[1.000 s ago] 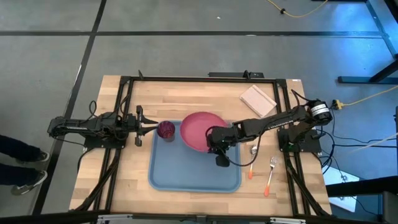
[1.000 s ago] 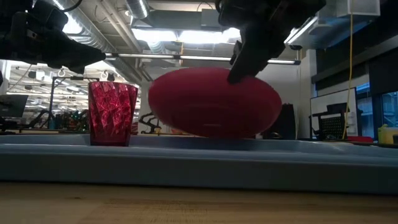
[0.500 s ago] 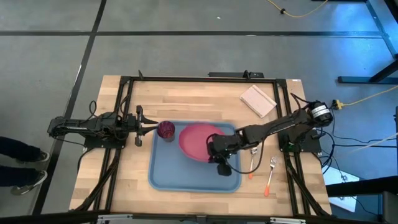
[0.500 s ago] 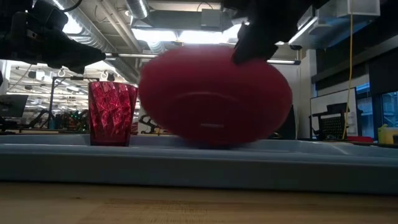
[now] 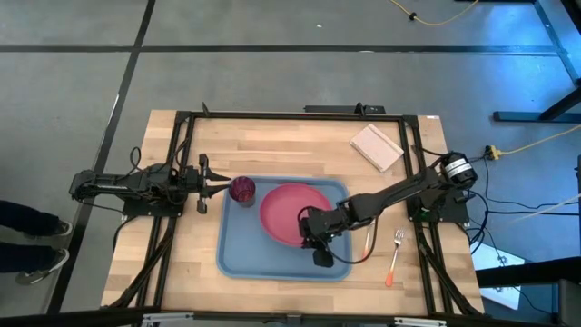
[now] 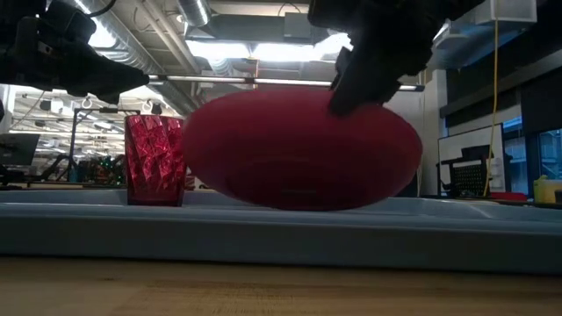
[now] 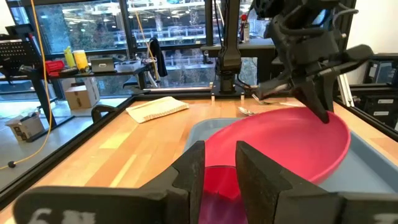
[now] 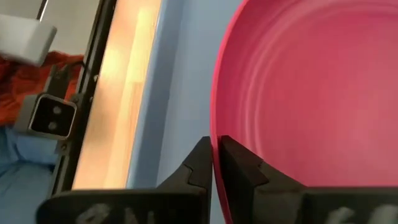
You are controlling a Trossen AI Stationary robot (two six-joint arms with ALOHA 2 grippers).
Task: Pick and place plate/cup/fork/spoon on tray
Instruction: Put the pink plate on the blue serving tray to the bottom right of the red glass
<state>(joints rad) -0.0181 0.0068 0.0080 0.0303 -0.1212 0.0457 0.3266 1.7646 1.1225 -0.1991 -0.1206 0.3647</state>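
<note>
Right tool point(image 5: 311, 238) is pinched shut on the lower-right rim of the round pink-red plastic plate point(image 5: 292, 213), tilted just above the light-blue rectangular tray point(image 5: 238, 257). Straight down sets it.

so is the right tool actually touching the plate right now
Touching. The right wrist view shows the right tool shut on the plate, its rim pinched between the two fingers; the low view shows the same grip at the plate's upper edge, tilted over the tray.

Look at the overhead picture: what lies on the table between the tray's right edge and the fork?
The spoon lies on the bare wood between the tray and the fork, seen in the high view.
</note>
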